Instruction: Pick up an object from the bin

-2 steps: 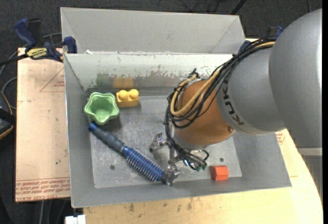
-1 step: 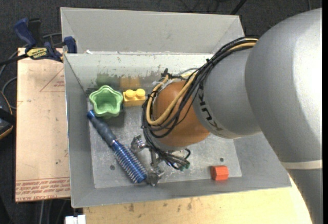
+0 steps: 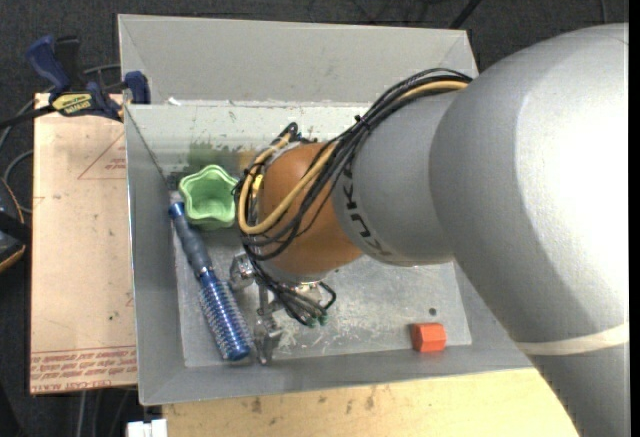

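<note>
My gripper (image 3: 265, 330) hangs below the orange wrist cover, low over the front left of the bin floor. Its tip is right beside the bristle end of a blue brush (image 3: 213, 300), which lies lengthwise along the left wall with its handle pointing to the back. A green flower-shaped cup (image 3: 208, 195) stands at the back left, close to the brush handle and left of the wrist. I see nothing clearly held.
A small orange-red block (image 3: 429, 337) lies near the front right corner. The thick grey arm and its cables cover the middle and right of the bin. Bare floor shows between the gripper and the block.
</note>
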